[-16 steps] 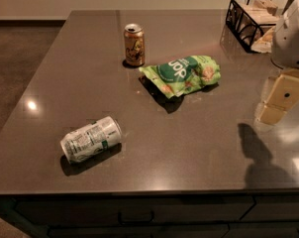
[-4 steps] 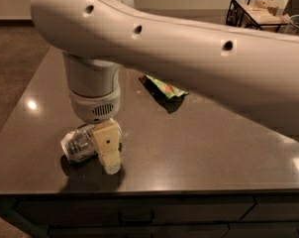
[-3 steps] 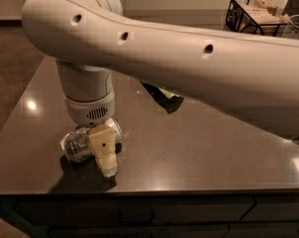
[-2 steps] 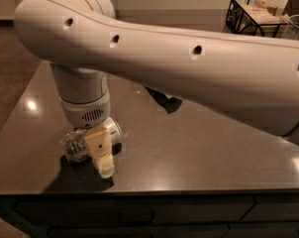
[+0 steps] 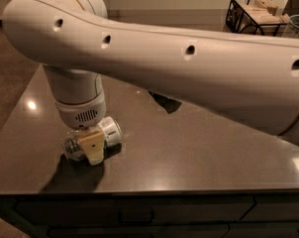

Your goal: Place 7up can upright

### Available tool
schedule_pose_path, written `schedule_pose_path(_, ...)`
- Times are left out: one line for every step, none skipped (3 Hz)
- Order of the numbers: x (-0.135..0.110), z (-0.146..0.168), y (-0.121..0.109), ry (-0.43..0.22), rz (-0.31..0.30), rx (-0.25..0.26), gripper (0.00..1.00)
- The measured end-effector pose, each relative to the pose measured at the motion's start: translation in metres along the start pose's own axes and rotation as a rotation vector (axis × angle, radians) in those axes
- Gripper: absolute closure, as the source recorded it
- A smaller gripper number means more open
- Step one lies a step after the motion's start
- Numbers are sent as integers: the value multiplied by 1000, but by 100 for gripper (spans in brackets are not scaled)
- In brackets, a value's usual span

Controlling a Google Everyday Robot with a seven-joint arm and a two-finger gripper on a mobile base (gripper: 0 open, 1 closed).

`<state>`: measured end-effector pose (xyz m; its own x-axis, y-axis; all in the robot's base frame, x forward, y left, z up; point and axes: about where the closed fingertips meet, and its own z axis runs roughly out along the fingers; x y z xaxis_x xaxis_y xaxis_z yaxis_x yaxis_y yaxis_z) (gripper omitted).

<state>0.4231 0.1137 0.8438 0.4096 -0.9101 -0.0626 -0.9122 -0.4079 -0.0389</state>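
Note:
The 7up can [image 5: 109,129] lies on its side near the front left of the dark table [image 5: 199,157]. It is silver-white with green markings, and its silver end [image 5: 70,148] points to the left. My gripper [image 5: 91,144] hangs straight down from the large white arm [image 5: 189,58] and is set right on the middle of the can, at table level. A tan part of the gripper crosses the front of the can and hides its middle.
The white arm fills the upper view and hides the back of the table. A dark shadow of a snack bag [image 5: 165,102] shows under the arm. A black wire basket [image 5: 246,13] stands at the back right. The table's front edge [image 5: 149,191] runs close below the can.
The gripper has come down and a long way to the left, from the right side of the table onto the can's middle. The can still lies in the same place.

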Motion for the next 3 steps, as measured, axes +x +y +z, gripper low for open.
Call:
schedule_pose_path(7, -8, -2, -29, 44, 8, 64)
schedule_pose_path(23, -29, -11, -129, 112, 16, 88)
schedule_pose_path(37, -57, -23, -280, 174, 36, 100)
